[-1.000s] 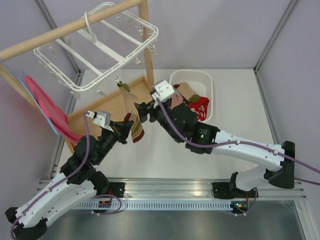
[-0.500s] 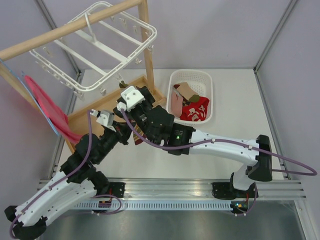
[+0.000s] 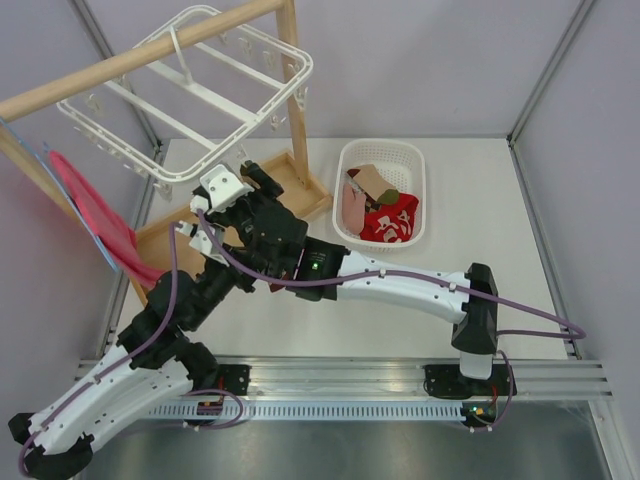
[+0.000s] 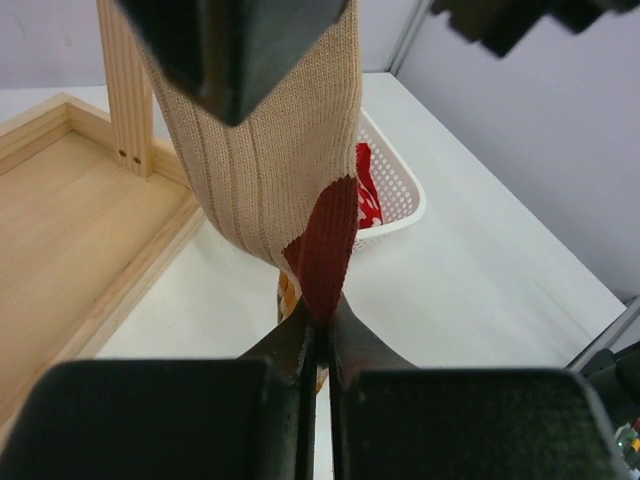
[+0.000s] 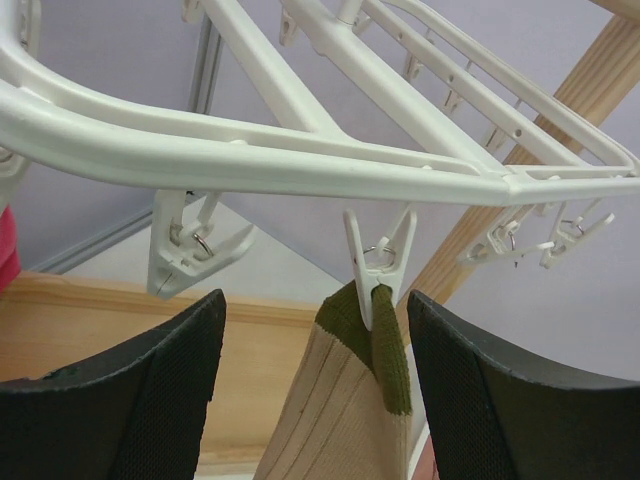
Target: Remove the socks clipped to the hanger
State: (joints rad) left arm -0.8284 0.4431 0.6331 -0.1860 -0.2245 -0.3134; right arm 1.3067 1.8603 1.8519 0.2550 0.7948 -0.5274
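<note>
White table [image 3: 480, 230]: basket [image 3: 425, 190], wooden rack [image 3: 293, 100] bearing hanger [image 5: 300, 165].

LEFT WRIST: Your beige sock [image 4: 270, 170] runs out at the top edge behind blurred dark fingers [image 4: 230, 50]. The tip of its red patch is buried in the left gripper [image 4: 322, 335], and it masks part of the white basket [image 4: 395, 195].

RIGHT WRIST: The sock's lower half drops off the bottom edge, and the hanger [image 5: 300, 160] overruns both sides.

OVERHEAD: The right arm [image 3: 300, 255], centre frame, hides the sock and the left gripper's tips.
</note>
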